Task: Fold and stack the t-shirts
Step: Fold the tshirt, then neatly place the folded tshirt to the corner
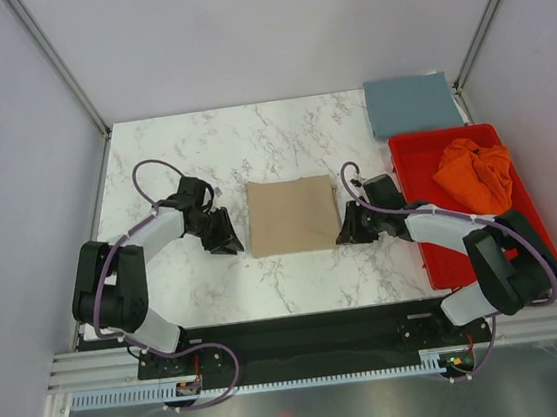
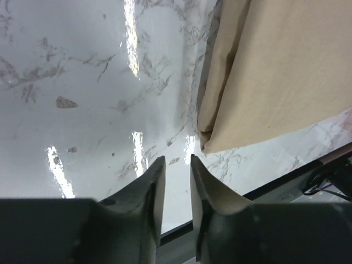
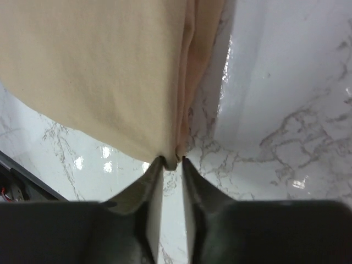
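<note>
Evidently the tan cloth t-shirt [image 1: 291,215] lies folded into a flat rectangle at the middle of the white marbled table [image 1: 171,150]. The arms flank it, probably so both near corners can be handled evenly. The black left gripper [image 2: 176,159] sits just off the near left corner, jaws narrowly parted and empty. The right gripper [image 3: 171,160] has its tips at the near right corner; whether they pinch cloth I cannot tell. A folded slate-blue shirt [image 1: 410,103] lies at the far right, and a crumpled orange shirt [image 1: 474,174] sits in the red plastic tray [image 1: 434,251].

The white marble table [image 1: 171,150] bears a folded tan t-shirt [image 1: 291,215], a folded blue-grey t-shirt [image 1: 410,103] and a red tray [image 1: 412,163].
</note>
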`<control>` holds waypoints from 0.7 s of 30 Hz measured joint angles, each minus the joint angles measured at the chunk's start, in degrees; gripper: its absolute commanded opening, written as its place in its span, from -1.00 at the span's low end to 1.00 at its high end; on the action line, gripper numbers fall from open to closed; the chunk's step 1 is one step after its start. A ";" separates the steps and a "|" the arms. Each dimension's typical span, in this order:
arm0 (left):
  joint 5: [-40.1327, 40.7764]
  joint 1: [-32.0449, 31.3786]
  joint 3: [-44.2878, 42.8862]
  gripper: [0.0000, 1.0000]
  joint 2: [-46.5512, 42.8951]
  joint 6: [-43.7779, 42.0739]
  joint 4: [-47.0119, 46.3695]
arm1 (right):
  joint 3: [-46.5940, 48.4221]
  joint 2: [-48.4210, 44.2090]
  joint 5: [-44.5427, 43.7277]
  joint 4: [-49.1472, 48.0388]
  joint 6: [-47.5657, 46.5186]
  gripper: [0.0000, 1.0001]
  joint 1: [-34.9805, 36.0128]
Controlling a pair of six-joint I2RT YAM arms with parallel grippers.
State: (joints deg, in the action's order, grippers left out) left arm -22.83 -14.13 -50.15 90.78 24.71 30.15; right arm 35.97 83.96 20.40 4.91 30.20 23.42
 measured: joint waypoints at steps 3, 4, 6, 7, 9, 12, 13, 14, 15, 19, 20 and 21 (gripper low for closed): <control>0.24 0.24 -1.66 -0.23 -0.98 -1.27 3.39 | 0.46 -2.47 -1.84 2.67 0.44 0.09 -0.11; 0.20 0.24 -2.56 -0.23 -1.38 -1.81 4.52 | 0.92 -3.39 -2.58 3.78 0.39 0.17 -0.11; -0.04 0.24 -4.66 -0.23 -2.14 -2.97 6.43 | 2.36 -4.90 -4.02 5.68 0.33 0.32 -0.09; -0.20 0.24 -6.10 -0.23 -2.80 -3.56 7.48 | 3.37 -5.60 -5.03 6.49 0.39 0.38 -0.11; -0.22 0.24 -8.02 -0.23 -4.35 -4.46 8.17 | 5.68 -6.32 -7.15 7.43 0.70 0.50 -0.31; -0.04 0.28 -9.99 -0.22 -7.76 -5.35 8.72 | 9.88 -5.18 -9.57 8.15 0.61 0.60 -1.25; 0.11 0.28 -10.23 -0.22 -9.11 -5.60 8.76 | 12.17 -3.50 -10.36 8.04 0.63 0.63 -1.84; 0.28 0.28 -10.32 -0.22 -10.69 -5.88 8.74 | 13.68 -2.08 -10.91 7.80 0.55 0.63 -2.29; 0.46 0.28 -10.32 -0.22 -11.74 -6.05 8.76 | 16.57 0.94 -11.34 7.78 0.15 0.64 -2.91; 2.05 0.28 -8.15 -0.21 -17.86 -6.73 6.80 | 22.69 9.29 -10.86 6.56 -1.55 0.64 -5.51; 2.27 0.28 -7.19 -0.21 -19.26 -6.80 6.34 | 23.89 10.99 -10.47 6.54 -1.99 0.64 -6.03; 2.38 0.28 -5.77 -0.21 -20.85 -6.80 5.64 | 25.42 13.03 -9.66 6.47 -2.75 0.64 -6.69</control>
State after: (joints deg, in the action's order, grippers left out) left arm -20.45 -13.85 -55.92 69.93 17.91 35.79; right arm 61.39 96.99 10.74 11.38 27.44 16.73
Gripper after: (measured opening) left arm 0.392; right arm 0.819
